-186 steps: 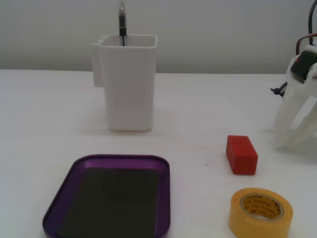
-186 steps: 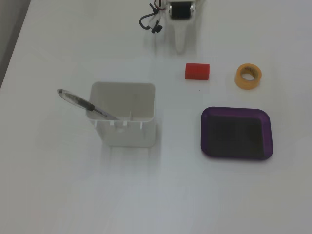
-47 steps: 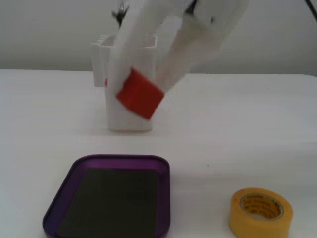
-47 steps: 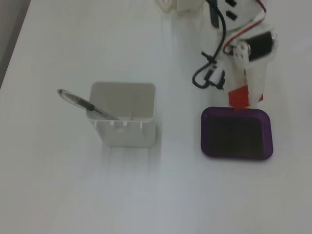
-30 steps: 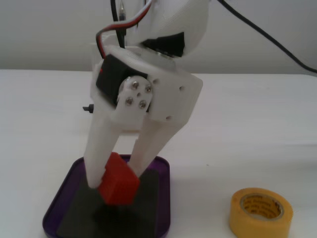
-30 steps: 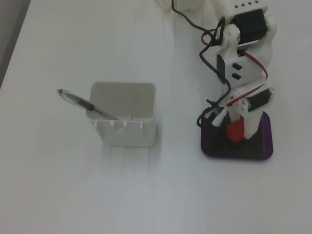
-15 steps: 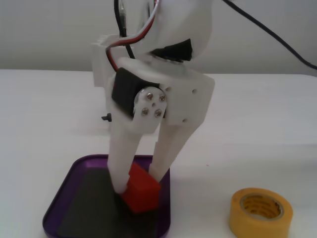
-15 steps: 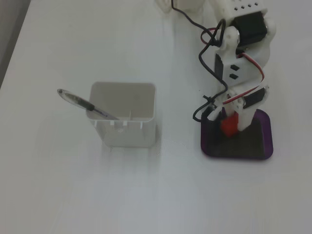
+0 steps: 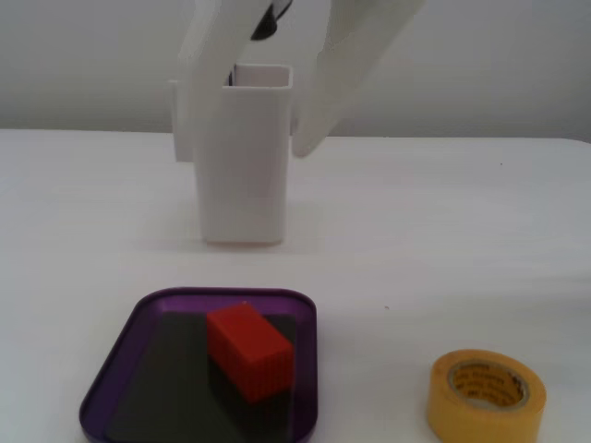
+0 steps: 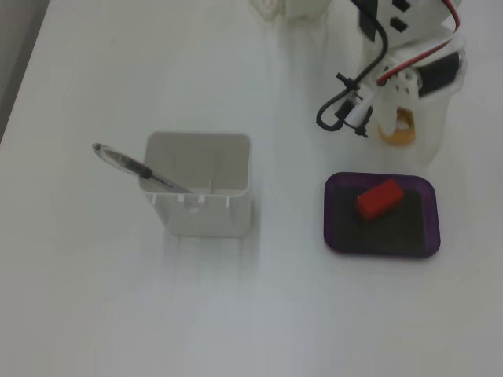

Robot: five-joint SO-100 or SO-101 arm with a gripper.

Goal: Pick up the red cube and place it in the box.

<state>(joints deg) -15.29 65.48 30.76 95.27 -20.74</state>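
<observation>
One red cube (image 9: 249, 352) lies inside box (image 9: 305, 369), on dark floor. My pincer (image 9: 277, 111) spread wide, empty, raised behind white container (image 9: 242, 157). Cube looks light, rigid; ribbed sides should grip well. Best hold across short width.

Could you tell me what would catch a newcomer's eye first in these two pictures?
The red cube stands out most, lying inside the purple box near the front of the white table in a fixed view. Next comes the yellow tape roll to the right of the box there. Behind them stands a tall white container, with a pen leaning out of it in the view from above.
</observation>
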